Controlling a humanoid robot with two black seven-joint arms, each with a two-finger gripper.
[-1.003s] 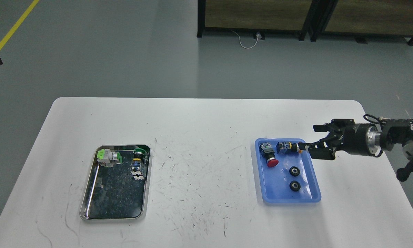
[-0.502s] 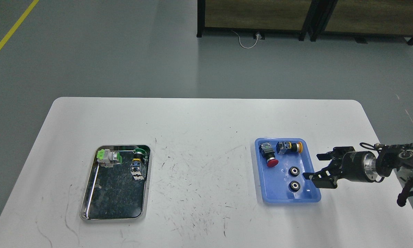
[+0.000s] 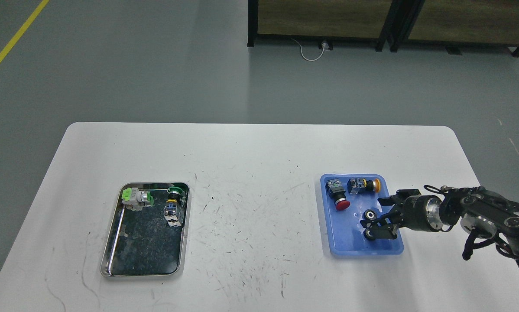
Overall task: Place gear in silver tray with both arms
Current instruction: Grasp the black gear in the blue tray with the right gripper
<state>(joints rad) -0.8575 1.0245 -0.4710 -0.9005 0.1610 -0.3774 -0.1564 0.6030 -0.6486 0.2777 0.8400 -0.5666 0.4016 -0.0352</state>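
White scuffed worktop (image 3: 259,164). Right hand (image 3: 374,216), fingers spread, reaching into blue plastic tray (image 3: 345,248) around small black gear (image 3: 369,234). Next: clench, lift, carry toward shiny silver tray (image 3: 110,242), far off leftward.

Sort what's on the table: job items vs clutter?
Job:
- two black gears in the blue tray
- silver tray
- right pincer, open over the gears

Lying about:
- red button switch
- yellow button switch
- green switches already in the silver tray
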